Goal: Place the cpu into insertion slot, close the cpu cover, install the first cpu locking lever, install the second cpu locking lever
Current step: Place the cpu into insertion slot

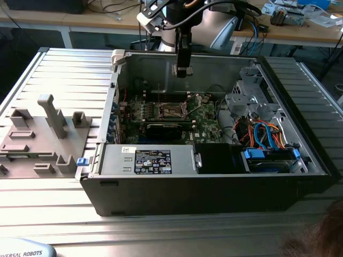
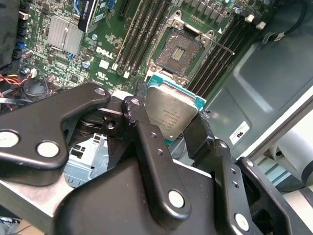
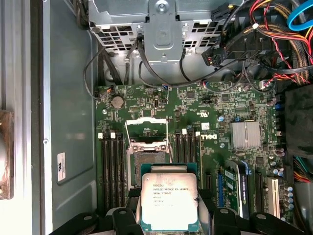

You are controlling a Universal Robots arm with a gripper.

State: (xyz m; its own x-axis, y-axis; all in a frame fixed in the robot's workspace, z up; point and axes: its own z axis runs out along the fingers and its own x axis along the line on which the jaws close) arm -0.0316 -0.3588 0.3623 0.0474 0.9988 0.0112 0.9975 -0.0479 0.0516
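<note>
Robot gripper [image 1: 182, 70], upper middle of the exterior view, clamped on the chip [image 3: 168, 200], hanging above the open socket [image 3: 146, 157]; first step, placing, calls for squaring chip to socket

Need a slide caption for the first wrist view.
The gripper holds the cpu over the green motherboard, close to the uncovered, empty insertion slot.

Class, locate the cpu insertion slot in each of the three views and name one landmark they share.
Exterior view: insertion slot on the green motherboard, below the gripper.
Second wrist view: insertion slot just beyond the gripped cpu.
First wrist view: insertion slot next to the cpu.
Shared landmark: the green motherboard around it.
</note>
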